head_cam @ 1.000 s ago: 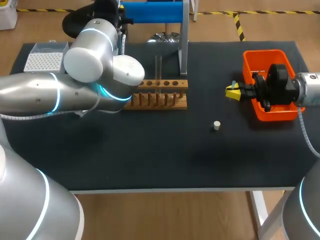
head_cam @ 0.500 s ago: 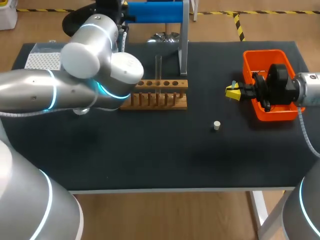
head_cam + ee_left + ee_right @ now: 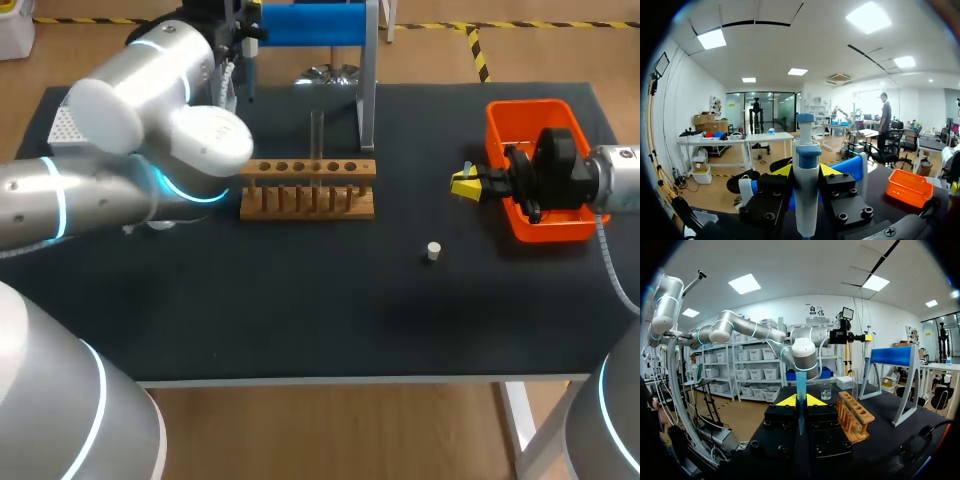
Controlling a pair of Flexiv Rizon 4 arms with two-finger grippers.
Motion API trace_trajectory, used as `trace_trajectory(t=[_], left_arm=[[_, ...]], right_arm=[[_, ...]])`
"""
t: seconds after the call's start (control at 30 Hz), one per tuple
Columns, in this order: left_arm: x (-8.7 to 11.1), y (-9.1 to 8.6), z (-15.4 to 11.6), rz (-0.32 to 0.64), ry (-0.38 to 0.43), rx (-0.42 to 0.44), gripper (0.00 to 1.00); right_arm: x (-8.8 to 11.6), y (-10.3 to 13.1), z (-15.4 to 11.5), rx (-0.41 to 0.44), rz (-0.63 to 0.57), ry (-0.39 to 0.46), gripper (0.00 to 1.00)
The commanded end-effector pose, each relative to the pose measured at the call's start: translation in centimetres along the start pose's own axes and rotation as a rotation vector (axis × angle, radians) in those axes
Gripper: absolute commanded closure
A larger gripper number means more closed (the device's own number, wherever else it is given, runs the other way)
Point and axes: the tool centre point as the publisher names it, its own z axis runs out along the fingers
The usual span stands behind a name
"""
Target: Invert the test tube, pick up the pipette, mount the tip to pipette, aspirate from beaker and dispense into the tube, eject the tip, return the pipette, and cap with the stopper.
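My left gripper (image 3: 236,30) is at the table's back left, in front of the blue stand (image 3: 310,22), shut on the white and blue pipette (image 3: 806,190), which stands upright between its fingers. A clear test tube (image 3: 316,135) stands upright in the wooden rack (image 3: 310,190). My right gripper (image 3: 465,183) hangs at the orange bin's left edge, shut on a blue pipette tip (image 3: 800,390) that points down between its yellow fingertips. The beaker (image 3: 826,391) stands left of the rack (image 3: 855,415). A small white stopper (image 3: 433,251) lies on the mat in front of the rack, to the right.
The orange bin (image 3: 535,180) sits at the right, under my right wrist. The white tip box (image 3: 60,125) at the back left is mostly hidden by my left arm. The metal foot of the blue stand (image 3: 330,75) is behind the rack.
My left arm has swung left and back with the pipette, uncovering the rack's left end. The right arm, tube and stopper have not moved.
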Motion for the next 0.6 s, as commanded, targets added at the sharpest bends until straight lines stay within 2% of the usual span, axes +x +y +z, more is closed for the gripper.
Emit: trace_trajectory(t=[0.03,0.13,0.6], left_arm=[[0.1,-1.4,-2.5,-0.001,0.214,-0.015,1.00],[1.3,-2.2,-3.5,0.035,0.301,-0.034,1.00],[1.3,-2.2,-3.5,0.035,0.301,-0.034,1.00]], right_arm=[[0.1,0.0,-0.1,0.001,0.000,-0.001,1.00],[0.1,0.0,-0.1,0.001,0.000,-0.001,1.00],[0.1,0.0,-0.1,0.001,0.000,-0.001,1.00]])
